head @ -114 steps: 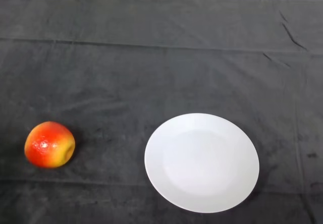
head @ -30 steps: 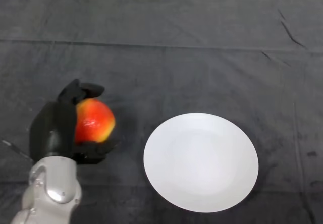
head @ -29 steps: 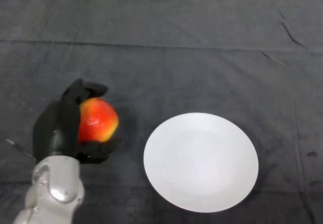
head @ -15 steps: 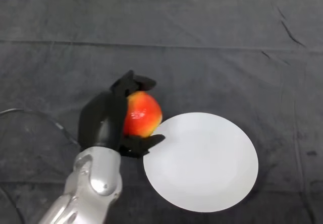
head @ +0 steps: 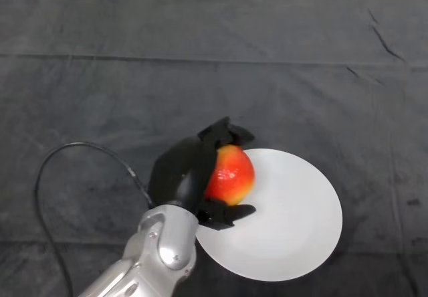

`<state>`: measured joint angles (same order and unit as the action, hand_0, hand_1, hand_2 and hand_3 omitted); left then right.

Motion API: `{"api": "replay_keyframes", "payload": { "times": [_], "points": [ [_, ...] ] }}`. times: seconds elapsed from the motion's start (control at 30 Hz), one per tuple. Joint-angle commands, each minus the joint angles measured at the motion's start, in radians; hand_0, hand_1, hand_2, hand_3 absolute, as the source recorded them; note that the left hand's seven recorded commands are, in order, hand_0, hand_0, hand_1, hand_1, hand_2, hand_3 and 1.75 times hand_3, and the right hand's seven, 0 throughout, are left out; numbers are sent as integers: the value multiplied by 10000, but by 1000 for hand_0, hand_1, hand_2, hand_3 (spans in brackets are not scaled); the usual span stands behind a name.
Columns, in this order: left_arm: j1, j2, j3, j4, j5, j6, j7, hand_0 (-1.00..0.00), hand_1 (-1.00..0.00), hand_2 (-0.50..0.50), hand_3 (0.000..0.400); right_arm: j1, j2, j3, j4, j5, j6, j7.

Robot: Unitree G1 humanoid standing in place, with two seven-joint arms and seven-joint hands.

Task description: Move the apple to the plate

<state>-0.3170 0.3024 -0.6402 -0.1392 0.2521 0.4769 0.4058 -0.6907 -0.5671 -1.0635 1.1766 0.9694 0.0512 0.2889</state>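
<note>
A red and yellow apple (head: 231, 174) is held in my black left hand (head: 184, 173), whose fingers curl over its top and whose thumb wraps under it. Hand and apple are over the left part of the white plate (head: 294, 217), which lies at the lower middle right of the dark cloth. I cannot tell whether the apple touches the plate. My silver-grey forearm (head: 157, 253) comes up from the lower left.
The dark cloth (head: 214, 69) covers the whole table, with a few creases near the far right edge. Nothing else stands on it.
My hand has carried the apple to the right, from just left of the plate's rim to over the plate's left part. The grip is unchanged.
</note>
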Motion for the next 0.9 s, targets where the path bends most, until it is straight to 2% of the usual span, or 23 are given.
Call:
{"api": "replay_keyframes", "payload": {
  "times": [0.03,0.37,0.67,0.7,0.73,0.77,0.8,0.87,0.9],
  "points": [
    [-707,2,-374,426,-155,-193,-36,-1000,-1000,0,400,-145,-217,0,-44,243,-110,-20],
    [-1204,-183,-1447,1134,-660,-400,43,-1000,-1000,0,400,-151,-227,-1,-21,249,-113,-10],
    [-1510,-83,-1917,1642,-1044,-713,-75,-1000,-1000,0,400,-156,-236,-2,-3,254,-116,-1],
    [-1529,-72,-1945,1674,-1061,-725,-86,-1000,-914,-43,400,-156,-237,-3,-1,254,-116,0],
    [-1547,-60,-1981,1712,-1076,-739,-93,-847,-263,-292,339,-156,-237,-3,1,255,-116,1],
    [-1564,-51,-2015,1742,-1086,-742,-98,-655,0,-327,262,-157,-238,-3,2,255,-117,2],
    [-1583,-46,-2043,1760,-1094,-731,-104,-514,0,-257,205,-157,-239,-3,4,256,-117,3],
    [-1622,-29,-2091,1777,-1106,-691,-123,0,0,0,0,-158,-240,-3,7,256,-118,4],
    [-1642,-14,-2109,1773,-1111,-664,-136,0,0,0,0,-159,-241,-3,9,257,-118,5]
  ]
}}
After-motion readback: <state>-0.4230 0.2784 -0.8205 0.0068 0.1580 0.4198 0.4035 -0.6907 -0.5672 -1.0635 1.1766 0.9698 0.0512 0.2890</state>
